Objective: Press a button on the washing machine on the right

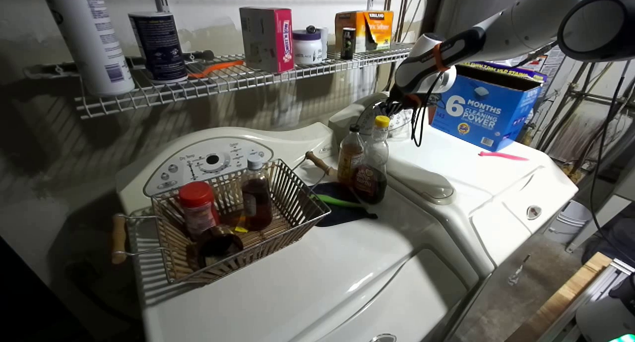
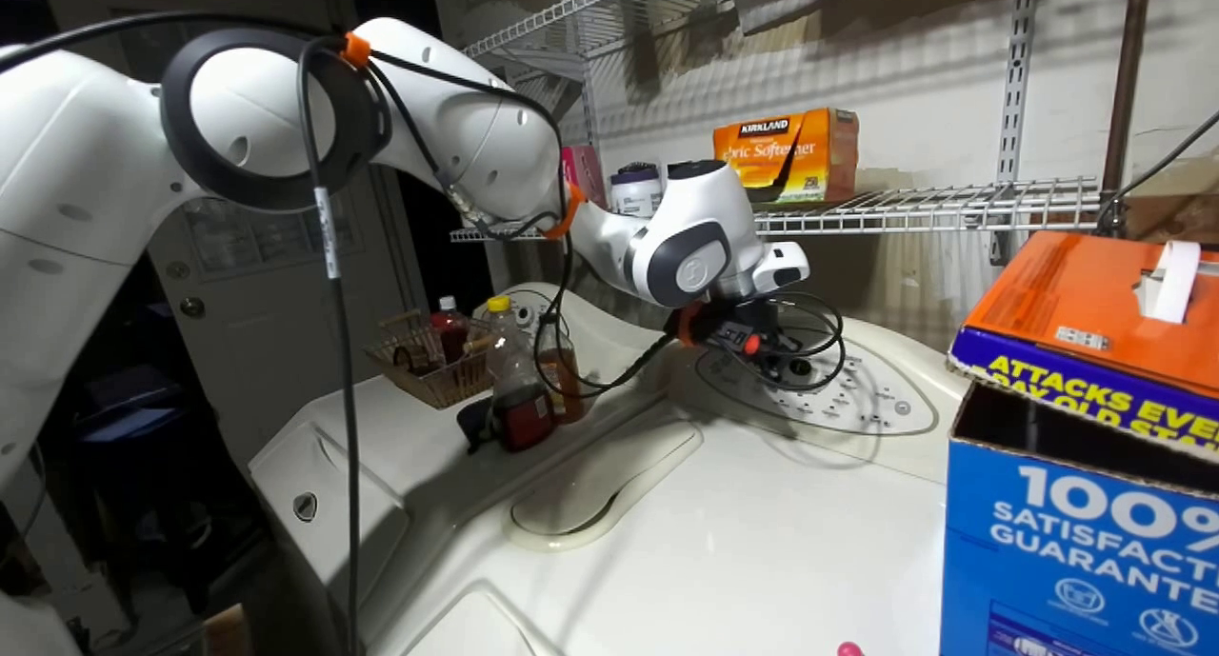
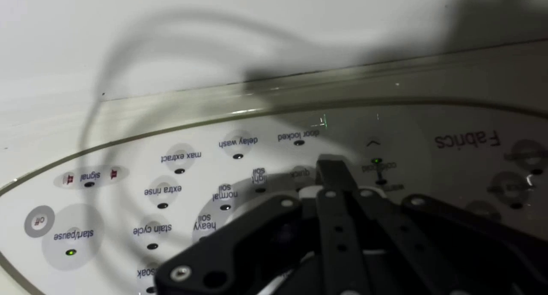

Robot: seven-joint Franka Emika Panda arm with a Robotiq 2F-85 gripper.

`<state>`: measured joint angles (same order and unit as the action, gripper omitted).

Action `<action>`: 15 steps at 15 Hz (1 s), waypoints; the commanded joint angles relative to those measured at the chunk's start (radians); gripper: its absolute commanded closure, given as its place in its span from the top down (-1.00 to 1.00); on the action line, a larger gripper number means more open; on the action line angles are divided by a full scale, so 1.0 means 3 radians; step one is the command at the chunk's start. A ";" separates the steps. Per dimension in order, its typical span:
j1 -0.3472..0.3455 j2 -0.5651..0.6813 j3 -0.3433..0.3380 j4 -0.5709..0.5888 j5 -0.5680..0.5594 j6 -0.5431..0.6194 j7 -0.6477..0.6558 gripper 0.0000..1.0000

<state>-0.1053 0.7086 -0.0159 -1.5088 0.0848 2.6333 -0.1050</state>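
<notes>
The white washing machine [image 1: 446, 171] is the one on the right in an exterior view; its smooth lid fills the lower middle of an exterior view [image 2: 762, 542]. Its oval console [image 2: 862, 399] also fills the wrist view [image 3: 128, 158], with labels upside down. The start/pause button [image 3: 72, 237] has a green light, and the off button [image 3: 39, 221] is beside it. My gripper [image 3: 332, 164] is shut and empty over the console's middle, between the "quick" and "cold/cold" labels. It also shows in both exterior views [image 1: 392, 106] [image 2: 783, 347]. I cannot tell whether the tips touch the panel. The knob is mostly hidden behind my gripper.
A blue detergent box [image 1: 483, 111] stands on the washer. Two bottles [image 1: 372, 168] [image 1: 350, 156] and a wire basket [image 1: 292, 233] stand on the neighbouring dryer [image 1: 347, 262]. A wire shelf [image 1: 223, 84] hangs above. A pink stick [image 1: 503, 156] lies on the washer. Cables loop around my wrist.
</notes>
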 commanded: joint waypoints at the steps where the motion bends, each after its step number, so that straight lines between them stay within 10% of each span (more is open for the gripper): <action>1: 0.0033 0.0055 -0.0085 0.0116 -0.0178 -0.0137 0.0034 -1.00; 3: -0.0022 -0.0176 -0.0060 -0.0140 -0.0165 -0.0169 -0.0019 -1.00; 4: 0.0003 -0.0294 -0.0139 -0.0296 -0.0226 -0.0169 0.0029 -0.48; 15: -0.0508 -0.1966 0.0098 -0.2032 0.0455 -0.0801 -0.1129 0.87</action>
<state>-0.2223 0.3019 -0.0032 -1.9481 0.1360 2.4701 -0.3314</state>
